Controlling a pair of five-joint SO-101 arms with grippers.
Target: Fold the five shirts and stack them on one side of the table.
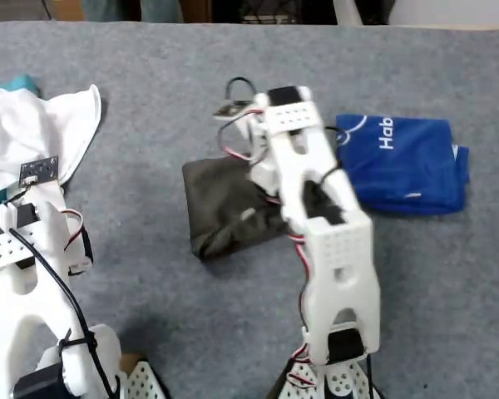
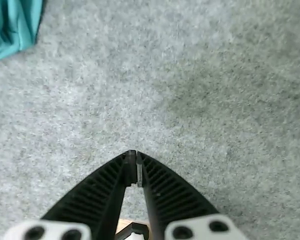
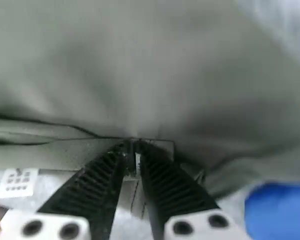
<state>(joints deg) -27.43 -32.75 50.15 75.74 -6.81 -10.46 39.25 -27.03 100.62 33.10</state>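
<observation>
High view first: the royal-blue folded cotton shirt [image 1: 399,166] is lying flat and squared at centre right, so one garment is looking finished. The dark grey-green cotton shirt [image 1: 220,208] is sitting in the middle of the frame, just left of the blue one, roughly rectangular but bunching along its lower edge, with the right arm reaching over its right side. It is reading as mid-fold. At upper left the crumpled white cotton shirt [image 1: 25,133] is sprawling unfolded, a scrap of teal cloth [image 1: 21,83] is peeking out beside it, and the left arm is standing at lower left. By this count at least three are waiting and no stack is forming; a fifth cannot be made out.

Left wrist view: the left gripper [image 2: 133,156] is pressing its jaws together on nothing above the grey felt-covered table [image 2: 215,90], the teal cloth [image 2: 12,25] showing in the upper left corner.

Right wrist view: the right gripper [image 3: 133,149] is clamping tight, apparently pinching a hem of the dark grey-green shirt [image 3: 140,75], with blue fabric [image 3: 280,210] at lower right.
</observation>
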